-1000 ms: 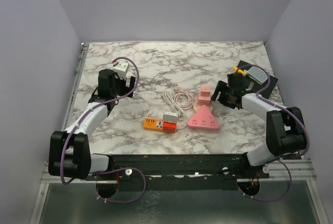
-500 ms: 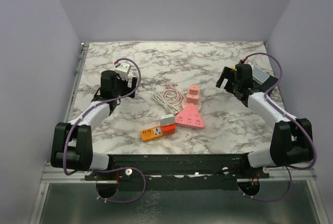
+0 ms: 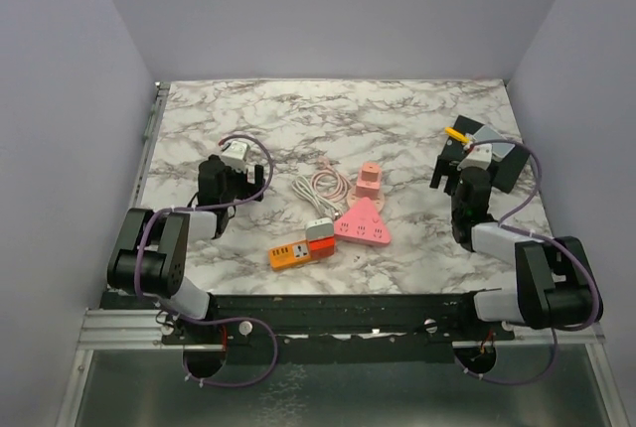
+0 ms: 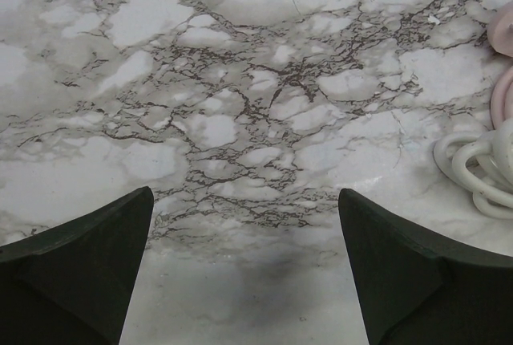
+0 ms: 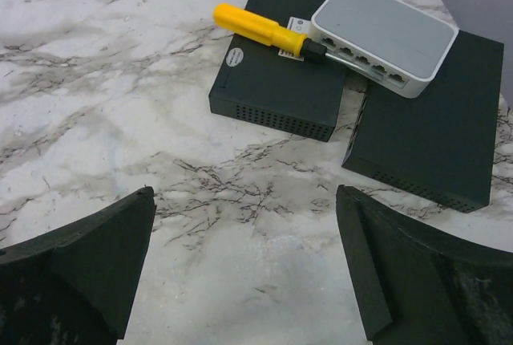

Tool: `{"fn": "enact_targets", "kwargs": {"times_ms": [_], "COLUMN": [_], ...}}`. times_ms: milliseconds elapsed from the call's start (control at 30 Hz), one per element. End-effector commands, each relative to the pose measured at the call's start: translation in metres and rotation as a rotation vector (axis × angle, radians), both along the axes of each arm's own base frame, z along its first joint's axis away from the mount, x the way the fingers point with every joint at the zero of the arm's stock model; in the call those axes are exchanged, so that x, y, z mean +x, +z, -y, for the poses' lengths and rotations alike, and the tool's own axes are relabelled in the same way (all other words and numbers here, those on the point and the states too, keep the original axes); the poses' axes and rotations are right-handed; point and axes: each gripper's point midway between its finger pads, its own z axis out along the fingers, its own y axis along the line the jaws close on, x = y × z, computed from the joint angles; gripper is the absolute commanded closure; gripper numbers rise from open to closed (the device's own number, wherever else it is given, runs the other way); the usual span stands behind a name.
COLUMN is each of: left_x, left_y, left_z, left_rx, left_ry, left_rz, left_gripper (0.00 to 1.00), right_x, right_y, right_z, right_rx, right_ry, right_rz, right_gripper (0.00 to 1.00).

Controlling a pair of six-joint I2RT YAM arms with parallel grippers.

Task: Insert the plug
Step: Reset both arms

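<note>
A robotics lab test cell: plain lavender panel walls point(image 3: 60, 99) box in a white, grey-veined marble-look tabletop point(image 3: 328, 114), and two black-and-white robot arms point(image 3: 149, 248) are bolted to a black metal rail point(image 3: 328, 308) at its near edge. Staged bench props lie on it: a pink triangular plastic power strip point(image 3: 364, 223), a white plastic network switch point(image 5: 385, 36) and a yellow-handled screwdriver point(image 5: 260, 30).

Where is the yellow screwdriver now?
In the right wrist view the yellow screwdriver lies across the smaller black box, its tip at the white switch, on the right side of the table.
</note>
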Motion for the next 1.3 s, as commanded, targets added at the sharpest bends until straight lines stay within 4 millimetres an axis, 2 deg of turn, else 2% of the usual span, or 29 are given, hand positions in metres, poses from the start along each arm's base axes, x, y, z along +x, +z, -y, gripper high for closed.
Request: {"fn": "enact_targets", "kwargs": {"times_ms": [0, 133, 233, 433, 567, 633, 733, 767, 800, 833, 867, 900, 1000, 1267], "left_x": [0.016, 0.012, 0.008, -0.001, 0.003, 0.005, 0.007, 0.005, 0.002, -0.005, -0.013, -0.013, 0.001, -0.001], "left_y": [0.017, 0.019, 0.026, 0.035, 0.039, 0.033, 0.029, 0.029, 0.033, 0.040, 0.032, 0.028, 0.022, 0.026], "left_z": [0.001, -0.003, -0.007, -0.031, -0.037, -0.037, -0.047, -0.052, -0.054, -0.053, -0.052, -0.051, -0.053, -0.053], "left_rx": [-0.059, -0.081, -0.086, 0.030, -0.005, -0.008, -0.013, -0.017, -0.026, -0.045, -0.037, -0.015, -0.019, -0.022], "left_ry": [0.015, 0.033, 0.043, 0.084, 0.112, 0.111, 0.175, 0.212, 0.221, 0.220, 0.220, 0.218, 0.235, 0.237], "left_rz": [0.126, 0.145, 0.176, 0.265, 0.308, 0.313, 0.297, 0.305, 0.349, 0.420, 0.391, 0.362, 0.323, 0.338], "left_gripper": [0.01, 0.01, 0.01, 0.01, 0.01, 0.01, 0.01, 0.01, 0.01, 0.01, 0.01, 0.01, 0.01, 0.01], "right_x": [0.004, 0.008, 0.009, 0.010, 0.010, 0.007, -0.009, -0.007, -0.003, 0.003, 0.007, 0.010, 0.012, 0.008], "right_y": [0.014, 0.020, 0.016, 0.012, 0.012, 0.015, 0.019, 0.017, 0.006, 0.006, 0.004, -0.002, 0.001, 0.001], "right_z": [0.013, 0.012, 0.013, 0.014, 0.014, 0.012, 0.006, 0.004, 0.005, 0.007, 0.010, 0.013, 0.016, 0.017], "right_rx": [-0.045, -0.030, -0.035, -0.038, -0.033, -0.034, -0.031, -0.032, -0.023, -0.019, -0.008, 0.041, 0.051, 0.048], "right_ry": [-0.043, -0.038, -0.038, -0.046, -0.034, -0.021, 0.025, 0.039, 0.056, 0.059, 0.063, 0.064, 0.076, 0.072], "right_rz": [0.141, 0.198, 0.202, 0.216, 0.217, 0.237, 0.298, 0.292, 0.260, 0.269, 0.246, 0.213, 0.230, 0.230], "right_gripper": [0.00, 0.00, 0.00, 0.00, 0.00, 0.00, 0.00, 0.00, 0.00, 0.00, 0.00, 0.00, 0.00, 0.00]}}
